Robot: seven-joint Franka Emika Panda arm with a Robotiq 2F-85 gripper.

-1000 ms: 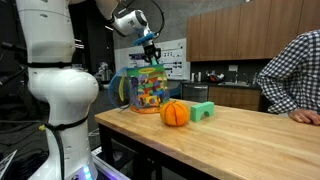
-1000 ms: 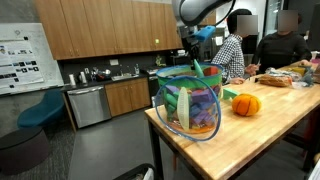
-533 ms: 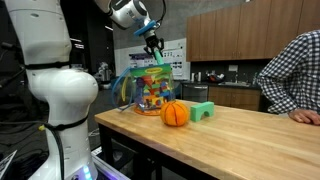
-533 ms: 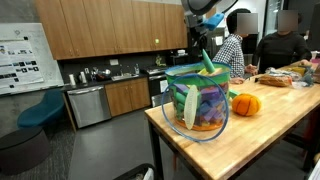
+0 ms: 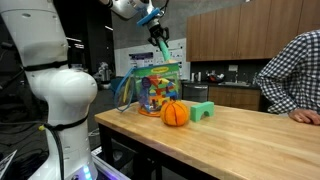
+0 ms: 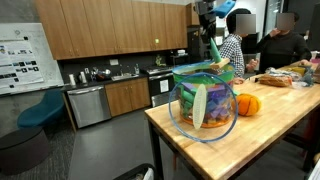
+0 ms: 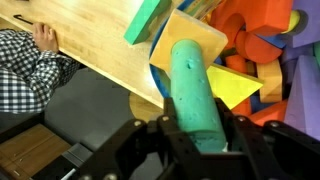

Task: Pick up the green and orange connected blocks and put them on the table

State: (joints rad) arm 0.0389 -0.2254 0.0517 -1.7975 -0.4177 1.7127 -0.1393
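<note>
Tabletop [image 5: 250, 130], block-filled bag [image 5: 150, 92], claw [image 7: 196, 128] gripping green block [image 7: 190, 80]

In an exterior view the camera sat low beside the robot's white body [image 5: 55, 90], about level with the table [image 5: 250, 130]. It faced along the tabletop toward the wooden cabinets [image 5: 240, 35], with the toy bag [image 5: 152, 92] at middle distance. In an exterior view set farther back, off the table's corner, the lens faced the kitchen wall and dishwasher [image 6: 88, 105]. Both exterior views shared the bag, the orange ball [image 5: 175, 113] and the man in plaid [image 5: 295, 70] — seen from different sides. The wrist camera hung close above the bag, looking down past the green block [image 7: 192, 95] — table edge and plaid sleeve lay at its upper left.
</note>
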